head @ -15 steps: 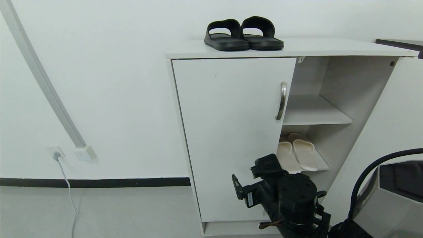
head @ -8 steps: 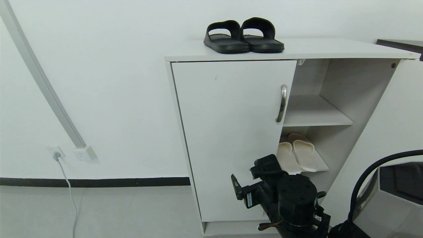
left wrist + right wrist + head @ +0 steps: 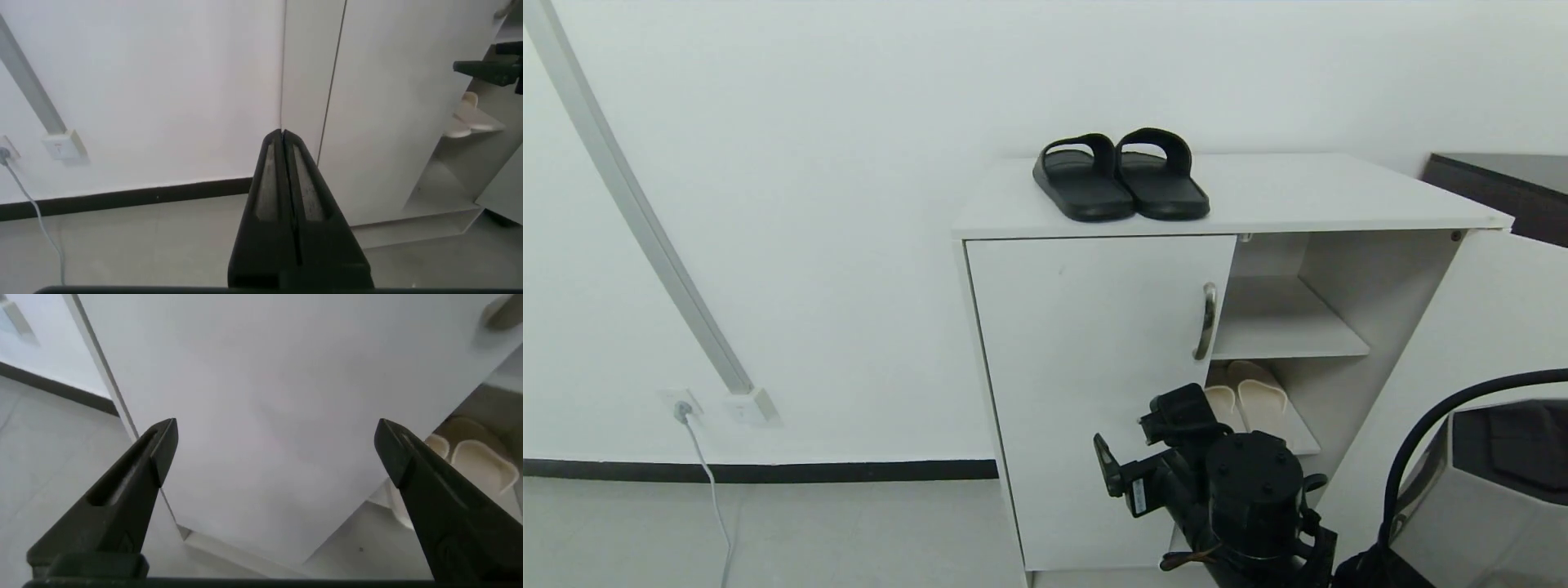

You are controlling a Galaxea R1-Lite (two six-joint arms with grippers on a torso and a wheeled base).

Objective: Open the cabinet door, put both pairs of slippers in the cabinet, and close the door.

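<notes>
Black slippers [image 3: 1123,175] are sitting side by side on the cabinet top [image 3: 1307,192], above the shut left door [image 3: 1094,392]. White slippers [image 3: 1250,402] are lying on the lower shelf [image 3: 1305,439] beside the open right door [image 3: 1462,351]. Right hand [image 3: 275,433] is hanging spread and empty, low before the left door. Left hand [image 3: 282,137] is clenched on nothing. Risk, as I judge: a grasp catching one strap is leaving the other shoe to fall. The arm [image 3: 1250,482] is hiding the white slippers' near ends.
</notes>
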